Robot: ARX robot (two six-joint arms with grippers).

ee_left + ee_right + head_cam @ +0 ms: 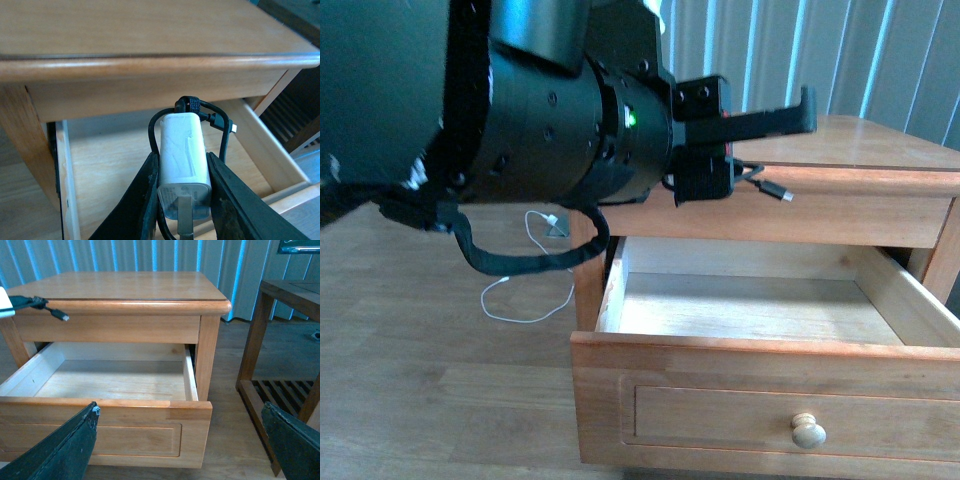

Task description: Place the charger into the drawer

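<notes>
Left gripper (183,167) is pinching the charger (181,145), its two dark fingers (145,200) pressed against the long sides of the white block. The metal prongs point back toward the wrist. At the block's far end the thin black cord (220,145) loops round it, bound by a small black strap, and the connector tip (233,129) sticks out to one side. The charger hangs in the air over the rear part of the drawer (720,345), just in front of the cabinet's front rail and below the rounded edge of the cabinet top (880,140), touching neither. The drawer stands pulled well out, showing its pale wood floor and side walls; a round wooden knob (808,431) sits on its panelled front. Right gripper (180,410) is spread wide with nothing between its fingers (75,445), and hangs in front of the drawer, apart from it. On the wooden floor to the left of the cabinet lies a long white cable (530,300) in loose curves. To the cabinet's right stands a darker wooden table (280,290) with a slatted lower shelf.
</notes>
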